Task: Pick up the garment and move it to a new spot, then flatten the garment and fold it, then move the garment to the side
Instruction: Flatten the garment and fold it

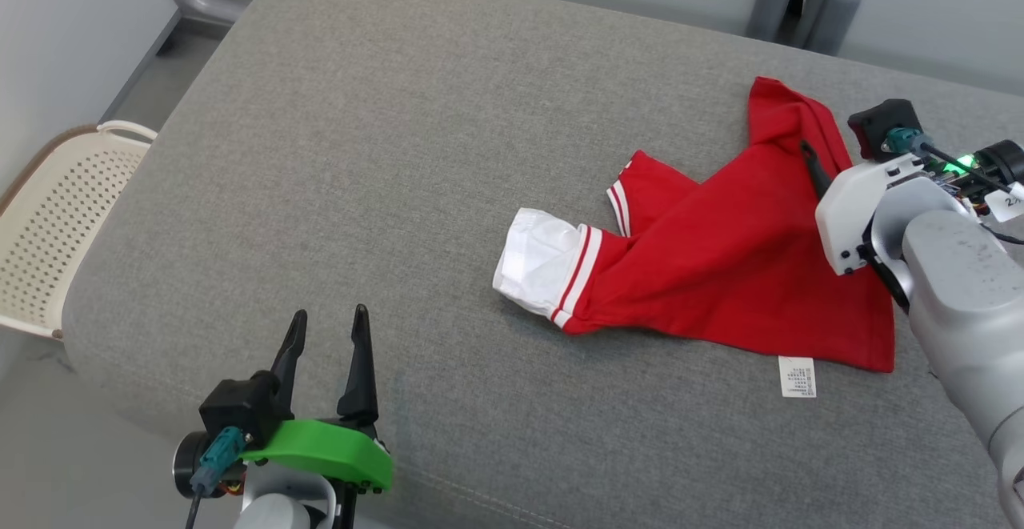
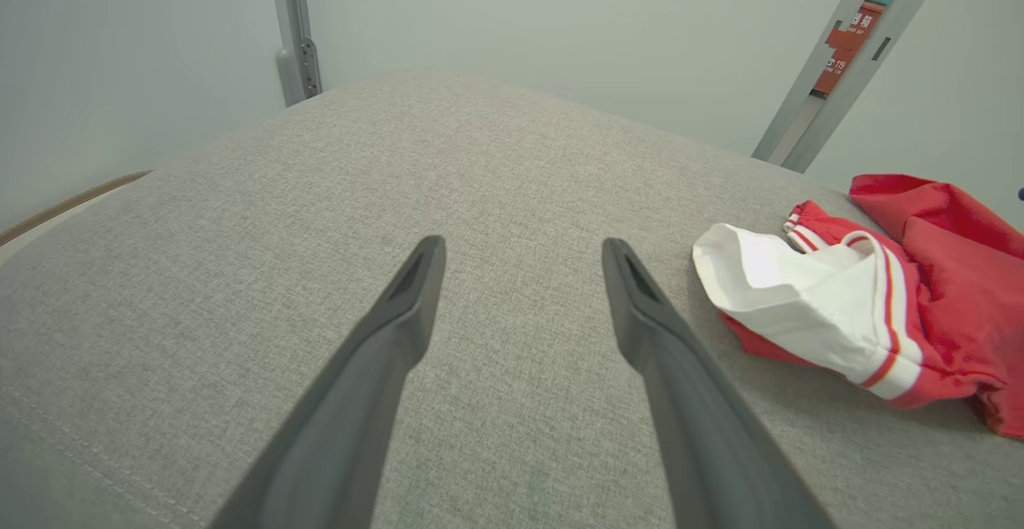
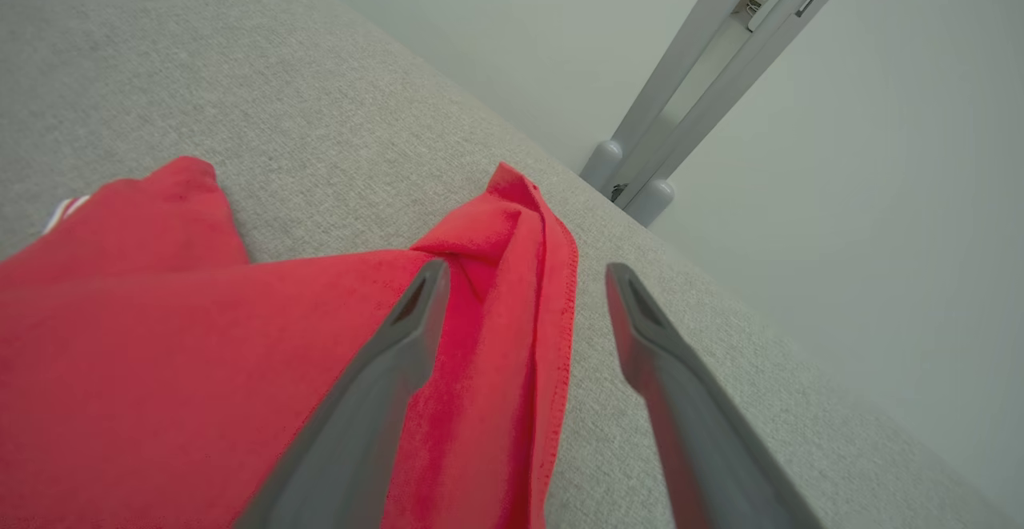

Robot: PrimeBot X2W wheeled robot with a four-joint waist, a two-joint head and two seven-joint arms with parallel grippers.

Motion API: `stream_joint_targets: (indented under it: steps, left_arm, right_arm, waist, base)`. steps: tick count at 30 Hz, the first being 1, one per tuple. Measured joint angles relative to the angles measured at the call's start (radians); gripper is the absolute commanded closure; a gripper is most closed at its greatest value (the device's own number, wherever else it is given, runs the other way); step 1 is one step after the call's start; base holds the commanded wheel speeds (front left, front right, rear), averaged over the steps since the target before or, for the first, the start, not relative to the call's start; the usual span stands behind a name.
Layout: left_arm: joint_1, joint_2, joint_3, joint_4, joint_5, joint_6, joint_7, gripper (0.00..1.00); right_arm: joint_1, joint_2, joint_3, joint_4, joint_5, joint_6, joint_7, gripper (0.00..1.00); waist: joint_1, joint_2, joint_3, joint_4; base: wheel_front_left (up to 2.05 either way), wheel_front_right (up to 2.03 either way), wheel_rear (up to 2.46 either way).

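Note:
The garment (image 1: 720, 273) is red with white-striped cuffs and one white sleeve end (image 1: 540, 261). It lies crumpled on the right half of the grey padded surface (image 1: 384, 153), and a white label (image 1: 798, 377) sticks out at its near edge. My right gripper (image 1: 828, 149) hovers over the garment's far right edge. In the right wrist view it (image 3: 526, 269) is open, and the red hem (image 3: 552, 313) lies below, between its fingers. At the near left, well clear of the garment (image 2: 944, 273), my left gripper (image 1: 330, 313) stands open over bare fabric (image 2: 522, 242).
A cream perforated basket (image 1: 56, 225) stands on the floor beyond the surface's left edge. Grey metal frame posts (image 1: 800, 1) rise behind the far edge. The surface's left and middle are bare grey fabric.

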Motion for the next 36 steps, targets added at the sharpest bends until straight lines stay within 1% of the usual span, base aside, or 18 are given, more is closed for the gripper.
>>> stream_joint_targets:
  steps: [5,8,9,10,11,12,14,17,21,26,31,34,36]
  left_arm:
    - [-0.013,-0.007,-0.011,0.014,-0.003,-0.008,-0.001,0.00]
    - [-0.021,-0.011,-0.015,0.018,-0.004,-0.009,-0.002,0.00]
    - [-0.024,-0.011,-0.016,0.021,-0.004,-0.009,-0.002,0.00]
    - [-0.025,-0.012,-0.016,0.022,-0.004,-0.009,-0.002,0.00]
    - [-0.026,-0.012,-0.016,0.024,-0.004,-0.009,-0.002,0.00]
    - [-0.026,-0.013,-0.016,0.026,-0.004,-0.012,-0.004,0.00]
    - [-0.027,-0.015,-0.014,0.028,-0.004,-0.012,-0.005,0.00]
    - [-0.027,-0.015,-0.007,0.031,-0.004,-0.012,-0.005,0.00]
    - [-0.030,-0.016,-0.004,0.030,0.001,-0.012,-0.006,0.00]
    - [-0.033,-0.016,-0.001,0.026,0.005,-0.015,-0.006,0.00]
    - [-0.034,-0.016,0.008,0.019,0.011,-0.016,-0.006,0.00]
    - [-0.035,-0.013,0.015,0.017,0.015,-0.016,-0.006,0.00]
    - [-0.035,-0.012,0.017,0.017,0.021,-0.016,-0.006,0.00]
  right_arm:
    - [-0.044,-0.003,-0.064,0.101,-0.051,0.000,0.045,0.00]
    - [-0.050,0.008,-0.082,0.131,-0.072,0.000,0.082,0.00]
    - [-0.053,0.011,-0.090,0.137,-0.080,0.000,0.088,0.19]
    - [-0.057,0.011,-0.099,0.141,-0.085,0.000,0.094,0.56]
    - [-0.059,0.011,-0.113,0.144,-0.091,0.000,0.097,0.71]
    - [-0.061,0.010,-0.133,0.148,-0.092,0.000,0.101,1.00]
    - [-0.065,0.009,-0.186,0.154,-0.086,0.000,0.097,1.00]
    - [-0.086,-0.005,-0.290,0.158,-0.063,0.000,0.057,1.00]
    - [-0.098,-0.029,-0.449,0.165,-0.020,0.000,0.007,1.00]
    - [-0.085,-0.063,-0.597,0.169,0.001,0.000,-0.012,1.00]
    - [-0.002,-0.083,-0.705,0.172,-0.001,0.000,-0.004,1.00]
    - [0.047,-0.066,-0.746,0.173,-0.012,0.000,-0.003,1.00]
    - [0.066,-0.051,-0.760,0.172,-0.023,0.000,-0.004,0.84]
  waist:
    - [0.0000,0.0000,0.035,0.040]
    - [0.0000,0.0000,0.055,0.060]
    - [0.0000,0.0000,0.062,0.066]
    - [0.0000,0.0000,0.067,0.071]
    - [0.0000,0.0000,0.073,0.076]
    - [0.0000,0.0000,0.078,0.080]
    - [0.0000,0.0000,0.085,0.084]
    - [0.0000,0.0000,0.089,0.079]
    - [0.0000,0.0000,0.089,0.057]
    - [0.0000,0.0000,0.088,0.027]
    - [0.0000,0.0000,0.089,0.000]
    - [0.0000,0.0000,0.088,-0.016]
    - [0.0000,0.0000,0.086,-0.026]
  base:
    - [0.00,0.00,0.00]
    - [0.00,0.00,0.00]
    - [0.00,0.00,0.00]
    - [0.00,0.00,0.00]
    - [0.00,0.00,0.00]
    - [0.00,0.00,0.00]
    - [0.00,0.00,0.00]
    - [0.00,0.00,0.00]
    - [0.00,0.00,0.00]
    - [0.00,0.00,0.00]
    - [0.00,0.00,0.00]
    - [0.00,0.00,0.00]
    - [0.00,0.00,0.00]
